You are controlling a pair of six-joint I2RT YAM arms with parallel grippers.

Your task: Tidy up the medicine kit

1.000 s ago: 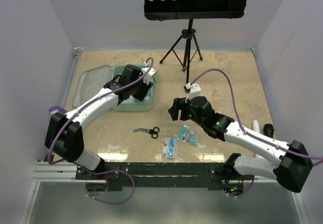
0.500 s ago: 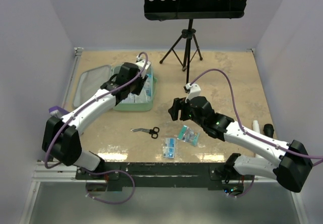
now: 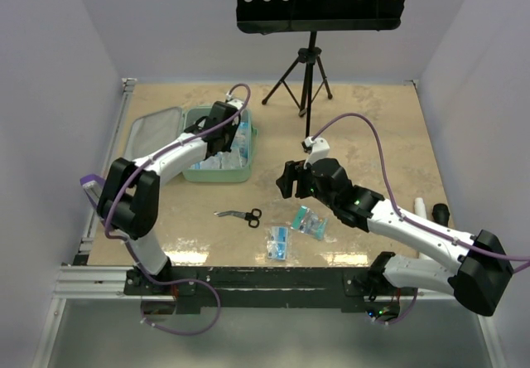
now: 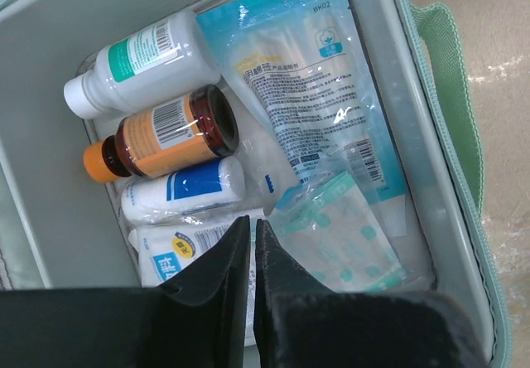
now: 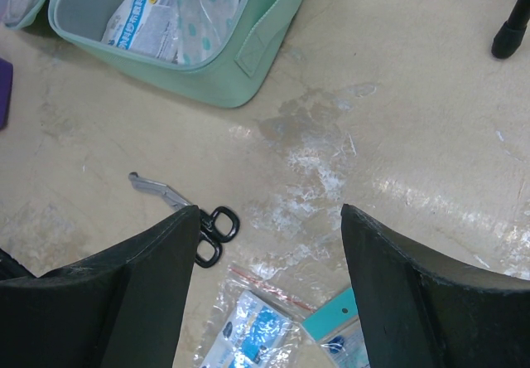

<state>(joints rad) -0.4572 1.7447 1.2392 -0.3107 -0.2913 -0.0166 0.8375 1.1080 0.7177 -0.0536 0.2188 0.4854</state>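
Observation:
The mint-green medicine kit (image 3: 217, 174) lies open at the back left, its lid (image 3: 149, 140) flat to the left. My left gripper (image 3: 224, 133) hangs over the open kit, jaws shut on nothing (image 4: 252, 224). Below it in the kit (image 4: 50, 86) lie a white bottle (image 4: 145, 63), an amber bottle (image 4: 170, 134), a white tube (image 4: 186, 190), a blue pouch (image 4: 315, 94), a teal-dotted pouch (image 4: 344, 239) and a gauze packet (image 4: 178, 252). My right gripper (image 3: 288, 179) is open and empty (image 5: 269, 219) above the table, right of the kit (image 5: 248, 70).
Black-handled scissors (image 3: 240, 215) lie near the front, left of my right gripper (image 5: 207, 223). Two clear packets (image 3: 310, 220) (image 3: 280, 241) lie right of them. A purple holder (image 3: 89, 181) sits at the left edge. A music stand tripod (image 3: 306, 78) stands at the back. A white bottle (image 3: 421, 209) lies far right.
My left arm has swung, its elbow drawn away from the left edge, while its shut gripper stays over the kit. The right arm has not moved.

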